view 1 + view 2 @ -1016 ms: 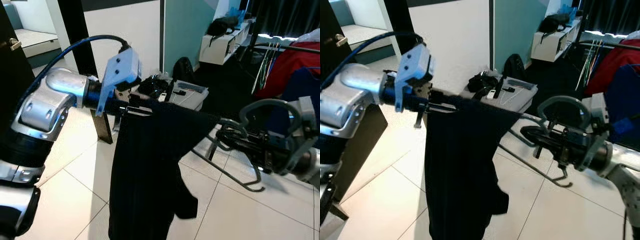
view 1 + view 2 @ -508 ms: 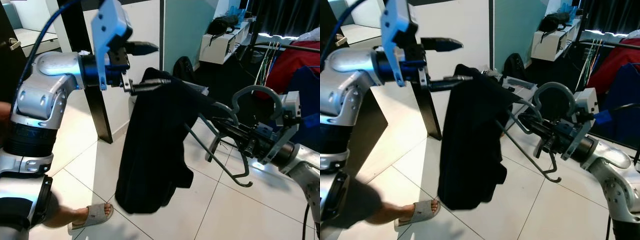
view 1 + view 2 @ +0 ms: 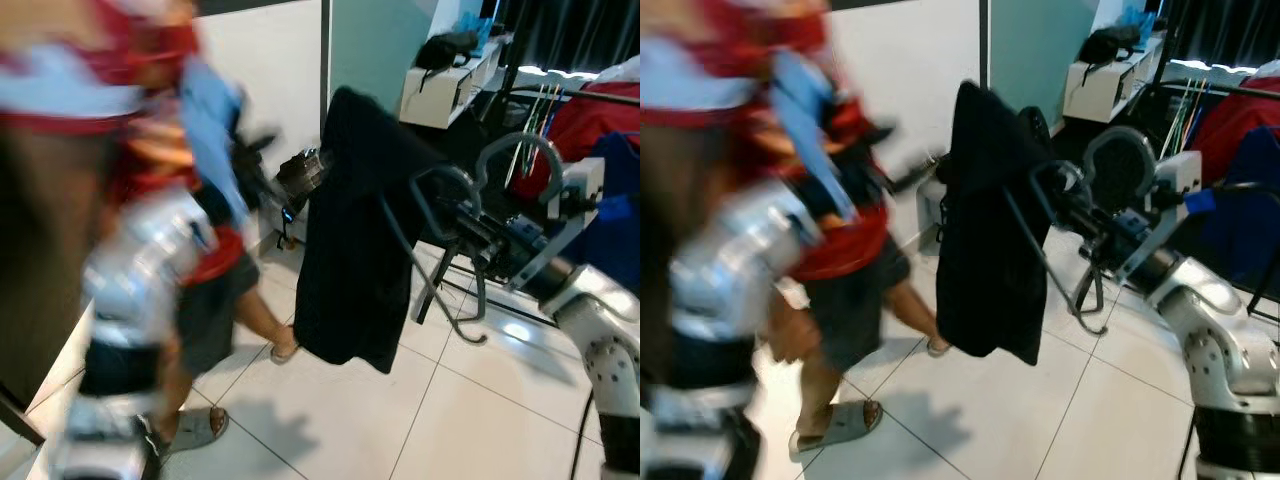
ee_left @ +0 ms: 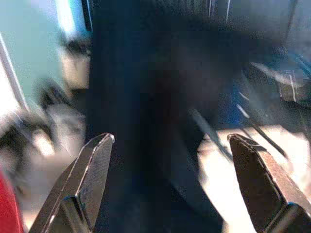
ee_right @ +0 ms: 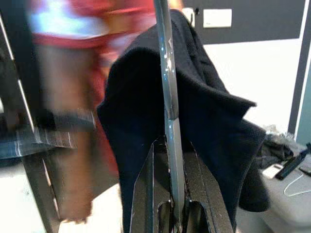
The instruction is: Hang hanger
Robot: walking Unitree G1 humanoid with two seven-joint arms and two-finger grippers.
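Head cams: our right gripper [image 3: 1080,215] is out front at chest height, clamped on the grey hanger [image 3: 1045,262]; black garment [image 3: 985,225] is draped over the hanger's far end, hanging free above the tiled floor [image 3: 1040,420]; left arm [image 3: 150,270] is motion-blurred on the left; a person in red top and dark shorts [image 3: 845,300] stands just behind it, sandal [image 3: 840,425] on the tile; clothes rack w/ red and blue items [image 3: 590,110] sits behind our right arm.

L wrist cam: left gripper [image 4: 170,165] fingers spread wide, nothing between them; blurred dark garment ahead.

R wrist cam: fingers [image 5: 146,194] pinched narrow on the hanger bar [image 5: 167,97]; garment slung over the bar beyond the tips; blurred person behind.
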